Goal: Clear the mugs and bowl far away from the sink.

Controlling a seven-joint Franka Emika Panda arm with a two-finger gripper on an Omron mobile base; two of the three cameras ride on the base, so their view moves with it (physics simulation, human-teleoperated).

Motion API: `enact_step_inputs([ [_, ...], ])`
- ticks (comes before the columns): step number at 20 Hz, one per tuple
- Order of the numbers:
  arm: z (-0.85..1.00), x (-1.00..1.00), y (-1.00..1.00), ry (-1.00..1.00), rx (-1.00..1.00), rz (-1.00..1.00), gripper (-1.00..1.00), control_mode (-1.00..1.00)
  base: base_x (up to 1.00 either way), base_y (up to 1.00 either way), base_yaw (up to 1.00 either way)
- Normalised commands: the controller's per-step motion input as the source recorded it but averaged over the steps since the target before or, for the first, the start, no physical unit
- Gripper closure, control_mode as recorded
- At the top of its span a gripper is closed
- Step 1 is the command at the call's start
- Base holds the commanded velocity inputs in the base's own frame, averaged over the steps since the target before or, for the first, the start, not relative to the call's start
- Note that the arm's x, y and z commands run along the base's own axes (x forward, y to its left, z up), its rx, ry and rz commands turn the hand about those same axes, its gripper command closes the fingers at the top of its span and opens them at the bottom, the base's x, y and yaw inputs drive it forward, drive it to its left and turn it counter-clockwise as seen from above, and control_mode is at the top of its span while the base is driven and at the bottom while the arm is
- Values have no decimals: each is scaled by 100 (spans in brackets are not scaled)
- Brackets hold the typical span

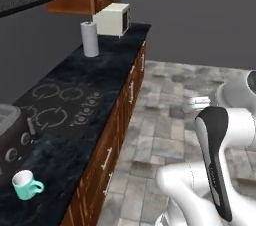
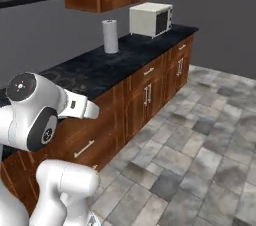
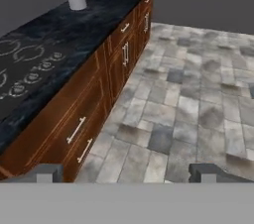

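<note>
A pale teal mug [image 1: 26, 184] with a white inside and side handle stands upright near the front edge of the dark counter [image 1: 75, 95], beside a toaster [image 1: 10, 135] cut off at the frame's left; the gripper [image 3: 127, 172] hangs over the tiled floor [image 3: 198, 94], fingers spread wide and holding nothing; a paper towel roll [image 1: 90, 39] and microwave [image 1: 114, 19] stand at the counter's far end.
</note>
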Motion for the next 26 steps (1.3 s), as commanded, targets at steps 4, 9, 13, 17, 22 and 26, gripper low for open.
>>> enact_step_inputs([
  [4,0,0,0,0,0,0,-100,100,0,0,-100],
  [9,0,0,0,0,0,0,-100,100,0,0,-100],
  [13,0,0,0,0,0,0,-100,100,0,0,-100],
  [17,0,0,0,0,0,0,-100,100,0,0,-100],
  [22,0,0,0,0,0,0,-100,100,5,1,-98],
  [26,0,0,0,0,0,0,-100,100,29,0,-88],
])
